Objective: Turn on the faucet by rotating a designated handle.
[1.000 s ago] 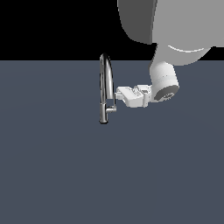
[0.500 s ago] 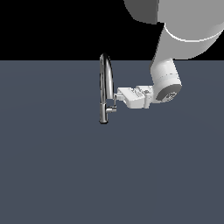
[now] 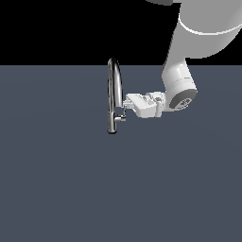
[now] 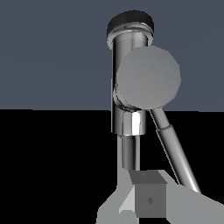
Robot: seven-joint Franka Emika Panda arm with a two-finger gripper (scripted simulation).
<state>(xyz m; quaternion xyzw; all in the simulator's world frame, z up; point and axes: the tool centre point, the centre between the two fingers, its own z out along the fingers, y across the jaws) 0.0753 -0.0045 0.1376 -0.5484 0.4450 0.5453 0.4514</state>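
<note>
only our wrist view shows the stubby chrome handle's point(image 4: 148, 78) flat round end; jaws' spacing unclear beside the slim chrome gooseneck faucet point(image 3: 113, 90).

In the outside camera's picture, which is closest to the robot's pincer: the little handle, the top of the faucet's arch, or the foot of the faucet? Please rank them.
1. The handle, right at the pincer tips, slightly below.
2. The faucet's base, below and toward the exterior view's left.
3. The top of the faucet's arch, well above the pincer.
</note>
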